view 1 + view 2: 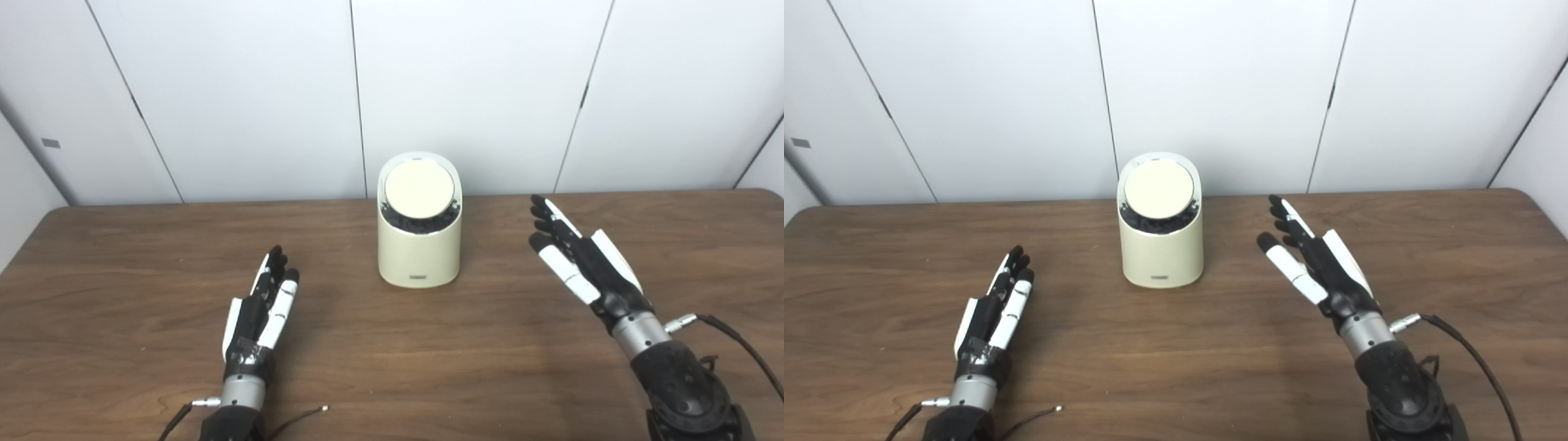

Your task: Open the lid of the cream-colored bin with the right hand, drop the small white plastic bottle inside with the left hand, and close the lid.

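While waiting at the brown table (122,257), holds nothing in the left hand (260,312) and nothing in the right hand (582,263).

Lays the left hand low over the wood, thumb edge up. Stretches its fingers (274,269) out straight and close together, side by side, with the tips pointing away toward the far edge of the table.

Lifts the right hand a bit higher and tips it on a slant. Stretches its fingers (551,214) out straight too, but a little apart from each other. Sticks the thumb (560,260) out to the side, away from the other fingers, pointing toward the middle of the table.

Shows the cream-colored bin (419,257) standing upright, ahead of the left fingertips and off to their right, well apart from them. Shows the same bin off to the left of the right fingertips, nearer to the right thumb tip than to any left fingertip, yet not touching it. Puts the bin between the two sets of fingers, a little farther back than both.

Shows the round lid (419,188) shut on top of the bin, slanted so its flat face looks back toward the fingers. Has a dark ring around the lower edge of the lid and a small label low on the front of the bin.

Shows a white wall (245,92) far past all the fingertips, behind the bin. Trails a thin wire (300,416) behind the left fingers by the wrist, and a black cable (735,343) behind the right fingers by that wrist.
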